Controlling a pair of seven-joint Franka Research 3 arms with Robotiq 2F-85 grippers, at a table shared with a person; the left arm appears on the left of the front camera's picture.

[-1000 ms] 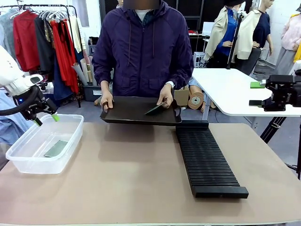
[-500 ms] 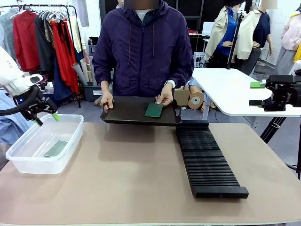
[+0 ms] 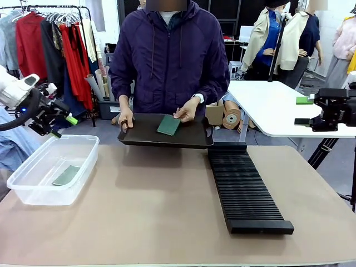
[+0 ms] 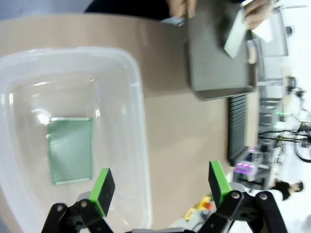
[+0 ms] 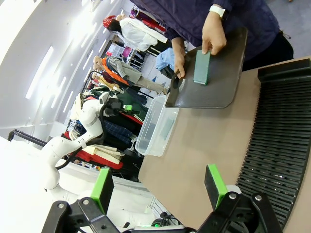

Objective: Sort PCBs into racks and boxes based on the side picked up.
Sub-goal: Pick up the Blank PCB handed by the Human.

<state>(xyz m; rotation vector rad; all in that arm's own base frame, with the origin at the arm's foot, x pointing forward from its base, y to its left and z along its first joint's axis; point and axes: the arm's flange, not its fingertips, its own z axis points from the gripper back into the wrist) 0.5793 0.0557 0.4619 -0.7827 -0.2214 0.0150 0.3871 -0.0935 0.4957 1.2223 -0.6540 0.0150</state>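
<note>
Tan table (image 3: 156,211) holds a tub (image 3: 39,194) with one PCB (image 3: 67,175) and a rack (image 3: 245,189); a hand (image 3: 186,111) touches another PCB (image 3: 168,125) on a tray (image 3: 139,133); left gripper (image 3: 63,127) and right gripper (image 5: 158,187) gape empty.

My left claw (image 3: 63,127) hangs with its jaws apart and nothing in them, above the far edge of the clear box (image 3: 33,193), where one PCB (image 3: 67,175) lies flat. Across the table (image 3: 156,211), a person's hand (image 3: 184,113) touches a second PCB (image 3: 168,125) on a black tray (image 3: 144,136), near the rack's (image 3: 245,189) far end.
</note>
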